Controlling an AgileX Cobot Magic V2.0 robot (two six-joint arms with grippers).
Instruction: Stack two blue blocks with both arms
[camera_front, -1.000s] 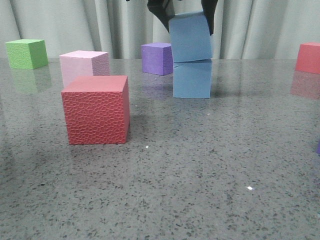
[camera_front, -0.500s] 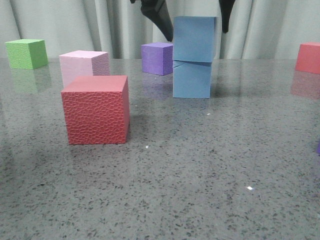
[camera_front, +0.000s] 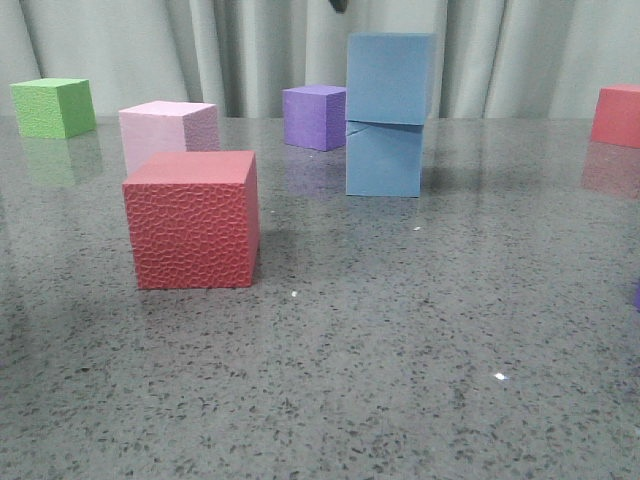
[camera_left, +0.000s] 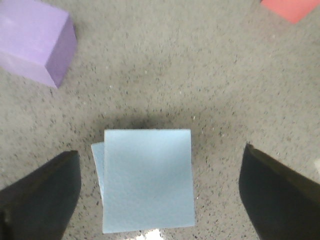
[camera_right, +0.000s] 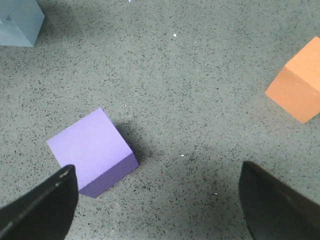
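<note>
The left gripper (camera_left: 160, 200) has let go and gone up, almost out of the front view. From left to right on the table (camera_front: 400, 330) sit a green cube (camera_front: 52, 107), a pink cube (camera_front: 165, 132), a red cube (camera_front: 193, 220) and a purple cube (camera_front: 314, 116). Then come the blue blocks, the top block (camera_front: 388, 78) resting on the bottom block (camera_front: 384, 158), a bit crooked. Left fingers (camera_left: 40, 195) are wide apart, touching nothing. The right gripper (camera_right: 157, 205) hangs wide open over bare table, beside another purple cube (camera_right: 92, 150).

I can read no writing, label, brand, number or sign on any cube or on the bench from my cameras.
</note>
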